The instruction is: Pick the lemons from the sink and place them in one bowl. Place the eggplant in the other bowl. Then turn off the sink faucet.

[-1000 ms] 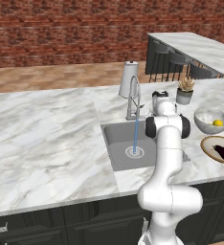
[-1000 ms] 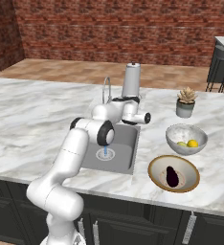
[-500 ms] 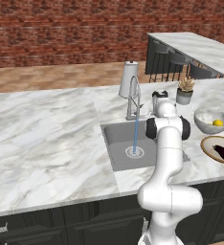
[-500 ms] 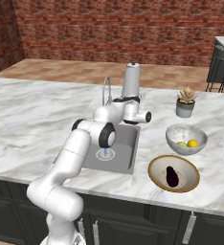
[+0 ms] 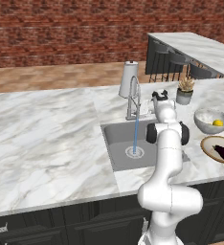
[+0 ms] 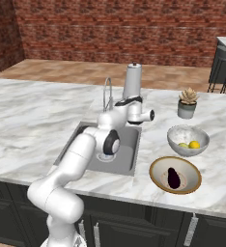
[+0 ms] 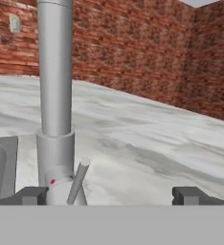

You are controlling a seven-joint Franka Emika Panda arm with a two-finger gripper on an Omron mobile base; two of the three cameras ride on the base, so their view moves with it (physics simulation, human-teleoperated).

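Chrome sink faucet (image 7: 55, 95) stands at the left of the hand view, lever (image 7: 79, 182) angled by its base, closer than a second ago; water (image 5: 135, 134) is running, so only shut-off remains. Gripper (image 7: 109, 195) is spread wide and empty. Lemons (image 6: 190, 144) and eggplant (image 6: 173, 177) sit bowled at right.

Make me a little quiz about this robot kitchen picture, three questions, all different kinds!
1. True or false: water is running from the sink faucet into the sink.
2. Which bowl holds the eggplant? A) deep grey-white bowl B) tan-rimmed bowl C) neither
3. Fill in: the pincer near the faucet is ____ (open/shut).

Key: 1 true; 2 B; 3 open.
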